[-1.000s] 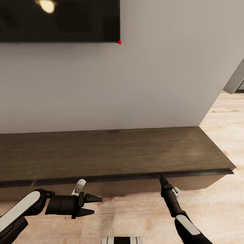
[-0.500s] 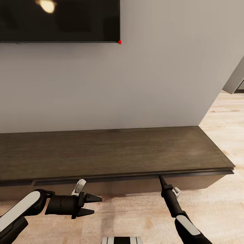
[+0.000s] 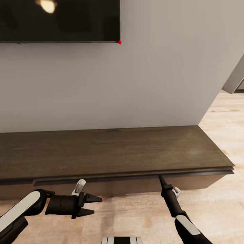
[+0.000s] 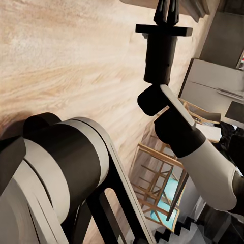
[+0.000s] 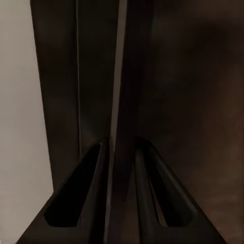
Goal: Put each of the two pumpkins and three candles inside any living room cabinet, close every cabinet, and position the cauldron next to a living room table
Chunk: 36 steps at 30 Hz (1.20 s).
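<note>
- Step in hand, by my read: opening the cabinet [image 3: 112,152]; right end effector [image 3: 162,178] had its tip at the top edge of a drawer front [image 3: 128,184], under the slab top's lip.
- In the right wrist view the fingers [image 5: 84,195] sat narrow, astride a thin dark edge; probably the drawer front's edge, but the view was too dark to be sure it was gripped.
- Left end effector [image 3: 94,205] hung over the floor in front of the cabinet, fingers partly spread, carrying nothing.
- Next move likely called for a straight pull toward the robot, keeping the tip hooked so it wouldn't slip off the handleless front.
- Cabinet stood long and low against a pale wall [image 3: 152,84], TV [image 3: 59,20] mounted above, light wood floor [image 3: 223,217] around.
</note>
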Available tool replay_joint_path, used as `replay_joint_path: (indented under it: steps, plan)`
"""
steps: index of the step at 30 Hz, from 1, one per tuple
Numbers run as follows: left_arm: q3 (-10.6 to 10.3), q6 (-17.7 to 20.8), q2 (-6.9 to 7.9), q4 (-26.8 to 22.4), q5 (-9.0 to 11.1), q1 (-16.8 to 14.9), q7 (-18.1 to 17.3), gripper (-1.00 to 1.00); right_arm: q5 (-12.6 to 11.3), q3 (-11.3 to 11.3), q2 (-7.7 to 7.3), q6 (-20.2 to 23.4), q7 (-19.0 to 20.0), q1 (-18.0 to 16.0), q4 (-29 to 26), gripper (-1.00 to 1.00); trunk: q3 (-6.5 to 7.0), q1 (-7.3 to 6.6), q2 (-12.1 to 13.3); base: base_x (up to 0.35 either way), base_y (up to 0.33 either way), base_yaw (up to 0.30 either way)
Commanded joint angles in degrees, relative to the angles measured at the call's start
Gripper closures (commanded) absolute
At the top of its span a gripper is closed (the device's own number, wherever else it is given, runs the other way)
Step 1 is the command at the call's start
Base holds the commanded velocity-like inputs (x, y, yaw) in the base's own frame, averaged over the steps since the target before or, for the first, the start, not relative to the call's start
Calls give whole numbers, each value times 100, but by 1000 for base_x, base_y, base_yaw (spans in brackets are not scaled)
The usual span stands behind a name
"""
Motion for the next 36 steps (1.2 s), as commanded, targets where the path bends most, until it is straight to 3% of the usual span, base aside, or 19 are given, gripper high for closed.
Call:
replay_joint_path:
  steps: [1,10,36]
  plan:
    - [-7,0,4,-3,61,-3,53,-100,-65,49,-6,9,64,-6,-77,100,-4,-2,-2,-10,0,0]
    - [-15,0,4,-3,61,-4,53,-100,-65,49,-6,10,64,-6,-78,100,-4,-2,-2,-108,0,0]
    - [-39,0,4,-6,61,-7,53,-100,-65,49,-6,10,64,-6,-76,100,-4,-2,-2,-290,0,0]
